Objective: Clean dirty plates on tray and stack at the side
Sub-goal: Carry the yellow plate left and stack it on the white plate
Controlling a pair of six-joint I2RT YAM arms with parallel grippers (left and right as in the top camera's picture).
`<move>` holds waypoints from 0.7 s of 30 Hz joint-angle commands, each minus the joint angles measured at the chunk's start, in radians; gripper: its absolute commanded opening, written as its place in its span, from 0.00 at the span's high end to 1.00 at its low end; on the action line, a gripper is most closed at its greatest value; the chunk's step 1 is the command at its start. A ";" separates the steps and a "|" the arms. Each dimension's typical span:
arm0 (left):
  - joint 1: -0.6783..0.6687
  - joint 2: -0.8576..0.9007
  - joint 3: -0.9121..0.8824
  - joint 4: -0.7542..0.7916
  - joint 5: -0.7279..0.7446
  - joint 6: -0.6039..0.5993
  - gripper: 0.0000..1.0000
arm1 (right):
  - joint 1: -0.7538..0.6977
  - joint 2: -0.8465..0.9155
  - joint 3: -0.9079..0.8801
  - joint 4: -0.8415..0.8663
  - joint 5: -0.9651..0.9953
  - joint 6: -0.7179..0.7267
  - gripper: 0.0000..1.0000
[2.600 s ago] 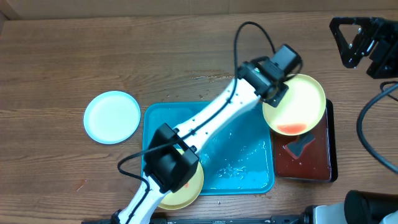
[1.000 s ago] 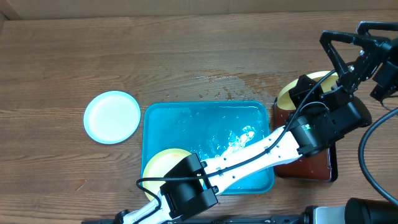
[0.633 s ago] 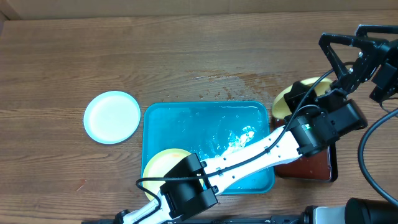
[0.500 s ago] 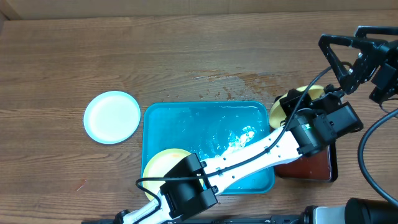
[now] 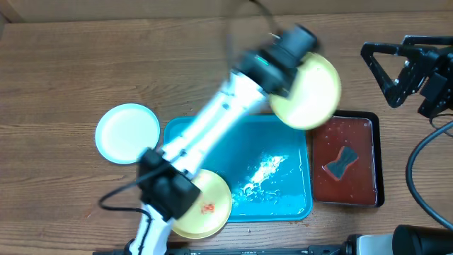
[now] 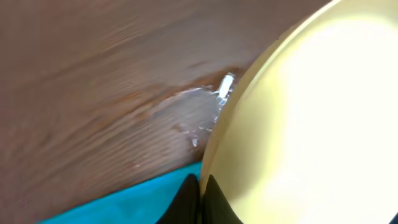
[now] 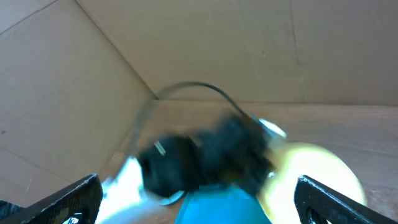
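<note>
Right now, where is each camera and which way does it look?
Overhead: above the table, looking down on the tray, left arm and right gripper.
Left wrist: on the left gripper, looking past its fingers at the yellow plate.
Right wrist: on that gripper, looking across between its open fingers at the left arm.
All share that plate.

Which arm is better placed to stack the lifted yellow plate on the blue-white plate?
The left arm: its jaws hold the yellow plate, nearer the blue-white plate. The right arm sits far right, jaws open.

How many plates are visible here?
3: pale blue plate on the table left of the tray; smeared yellow plate at the tray's near-left corner; second yellow plate in the left gripper.
</note>
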 commanded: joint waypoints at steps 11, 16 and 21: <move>0.425 -0.049 -0.086 -0.185 0.309 -0.115 0.95 | 0.005 0.013 -0.118 0.002 0.055 0.041 0.00; 0.472 -0.167 -0.344 -0.042 0.337 -0.160 0.95 | 0.005 0.013 -0.182 0.002 0.055 0.043 0.00; 0.513 -0.402 -0.696 0.185 0.340 -0.221 0.95 | 0.005 0.015 -0.251 0.002 0.062 0.051 0.00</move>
